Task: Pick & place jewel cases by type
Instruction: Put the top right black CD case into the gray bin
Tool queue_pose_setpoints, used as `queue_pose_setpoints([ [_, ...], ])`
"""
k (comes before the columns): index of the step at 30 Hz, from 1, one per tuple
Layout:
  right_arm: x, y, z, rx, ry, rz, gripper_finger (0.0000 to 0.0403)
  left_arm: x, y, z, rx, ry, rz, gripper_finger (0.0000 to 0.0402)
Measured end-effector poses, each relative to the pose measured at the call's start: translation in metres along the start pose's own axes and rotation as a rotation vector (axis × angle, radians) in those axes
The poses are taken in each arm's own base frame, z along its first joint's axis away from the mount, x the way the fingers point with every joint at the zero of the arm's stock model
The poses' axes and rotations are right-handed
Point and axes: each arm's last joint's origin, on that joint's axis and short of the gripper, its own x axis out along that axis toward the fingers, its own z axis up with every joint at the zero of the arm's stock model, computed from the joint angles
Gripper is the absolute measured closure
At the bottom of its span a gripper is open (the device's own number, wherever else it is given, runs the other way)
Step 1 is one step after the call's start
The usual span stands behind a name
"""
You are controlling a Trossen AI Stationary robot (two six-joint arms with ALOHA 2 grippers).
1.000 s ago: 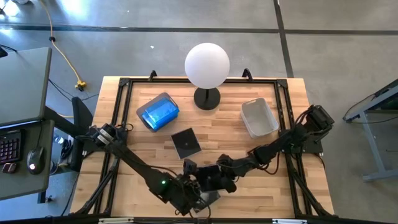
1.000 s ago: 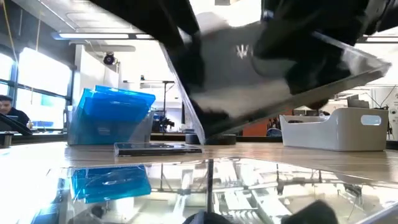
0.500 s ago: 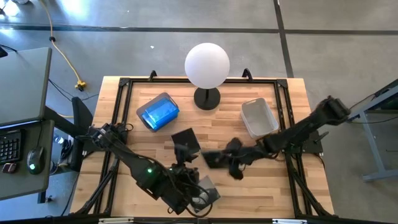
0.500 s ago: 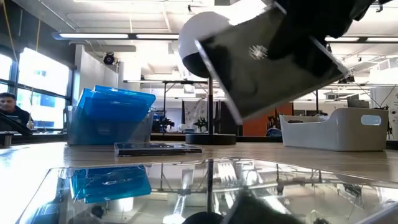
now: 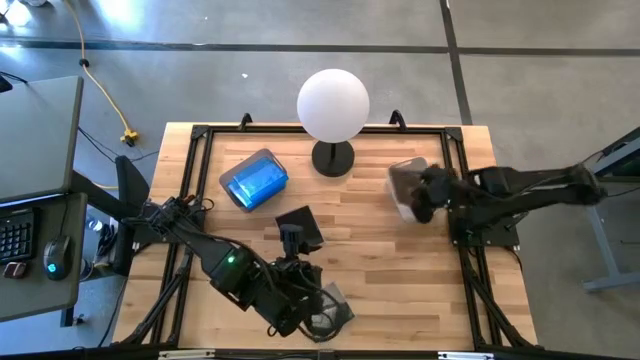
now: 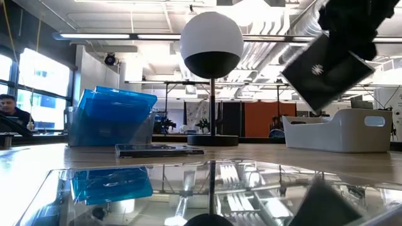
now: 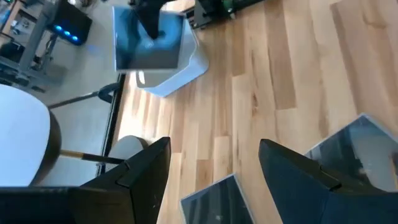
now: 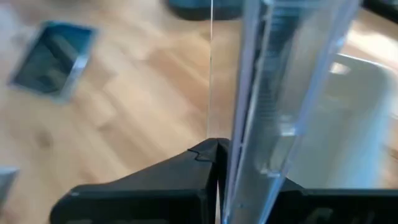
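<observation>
Only the low view shows the dark jewel case [image 6: 325, 70] tilted on one corner, hanging above the white bin [image 6: 342, 132]. The right gripper [image 5: 424, 195] clamps it edge-on over that bin. The blue-filled bin [image 5: 254, 179] sits beyond the lamp [image 5: 333, 108]. The left gripper [image 7: 211, 168], fingers spread, hovers near two cases.

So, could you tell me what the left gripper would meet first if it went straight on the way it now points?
Probably the dark jewel case just ahead of the left gripper, on the table; depth is unclear.
</observation>
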Motion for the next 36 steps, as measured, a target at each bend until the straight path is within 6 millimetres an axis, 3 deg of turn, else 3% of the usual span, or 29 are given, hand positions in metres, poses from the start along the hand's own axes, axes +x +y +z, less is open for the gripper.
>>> queue_pose_setpoints([
  [4,-0.001,-0.022,0.004,0.053,0.041,-0.102,0.0391,0.009,0.010,-0.003,0.022,0.049,0.025,0.0160],
  [10,0.012,-0.038,0.010,0.079,0.217,-0.144,0.0388,0.019,0.020,-0.006,-0.027,0.132,-0.018,0.0160],
  [18,0.034,-0.046,0.018,0.070,0.390,-0.133,0.0377,0.018,0.018,-0.007,-0.063,0.141,-0.055,0.0160],
  [28,0.060,-0.051,0.024,-0.032,0.481,-0.274,0.0293,0.018,0.017,-0.007,-0.095,0.147,-0.068,0.0160],
  [32,0.062,-0.053,0.025,-0.107,0.459,-0.359,0.0278,0.017,0.017,-0.008,-0.107,0.156,-0.078,0.0160],
  [36,0.049,-0.052,0.032,-0.118,0.455,-0.380,0.0279,0.008,0.024,-0.012,-0.159,0.182,-0.071,0.0160],
])
